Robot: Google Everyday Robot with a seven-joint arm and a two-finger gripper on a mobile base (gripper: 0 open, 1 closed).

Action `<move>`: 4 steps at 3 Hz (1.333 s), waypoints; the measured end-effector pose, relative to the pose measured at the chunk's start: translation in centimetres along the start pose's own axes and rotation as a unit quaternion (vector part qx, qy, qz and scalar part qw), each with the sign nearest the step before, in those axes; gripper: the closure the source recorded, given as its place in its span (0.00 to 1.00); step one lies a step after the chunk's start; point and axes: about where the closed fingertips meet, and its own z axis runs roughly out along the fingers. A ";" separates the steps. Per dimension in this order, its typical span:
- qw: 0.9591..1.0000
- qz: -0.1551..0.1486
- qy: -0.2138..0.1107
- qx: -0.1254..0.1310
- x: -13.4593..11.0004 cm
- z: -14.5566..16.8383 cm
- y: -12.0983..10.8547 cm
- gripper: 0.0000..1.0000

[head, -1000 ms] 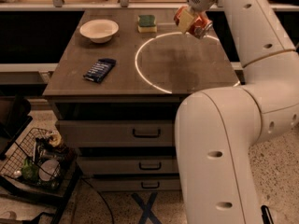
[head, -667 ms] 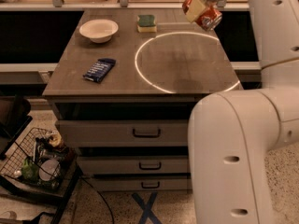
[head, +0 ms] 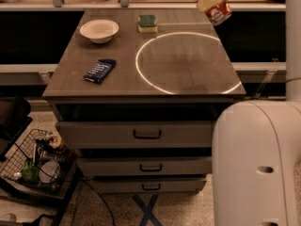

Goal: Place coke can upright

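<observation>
Camera view, task in mid-course. The gripper (head: 211,0) hangs at the top right of the frame, above the far right corner of the table (head: 188,65), clamped shut on the can (head: 220,13); the can is held aloft and tilted, one silver end turned down and toward the camera, touching no surface. Done, as far as can be judged: the can is grasped and off the table. Left: turn it so its axis stands vertical, lower it to the tabletop, let go so that it stands on its base.

Other items: a pale bowl (head: 99,30) at the far left; a green-and-yellow sponge (head: 147,23) at the far middle, just beyond the bright ring (head: 137,62) marked on the right half of the top; a dark blue packet (head: 99,70) at the near left; three drawers (head: 147,134) under the top; a wire basket (head: 35,166) of oddments on the floor at left; the white arm (head: 258,164) filling the near right. Nothing lies inside the ring, so it looks the readiest spot; the sponge is the nearest thing to avoid.
</observation>
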 end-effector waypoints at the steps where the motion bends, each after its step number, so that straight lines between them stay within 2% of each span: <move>1: 0.997 0.016 -0.065 -0.033 0.3 -0.6 -0.8 1.00; 3: 0.982 0.023 -0.166 -0.088 0.8 0.4 -1.6 1.00; 4: 0.969 0.018 -0.219 -0.114 1.0 1.9 -1.6 1.00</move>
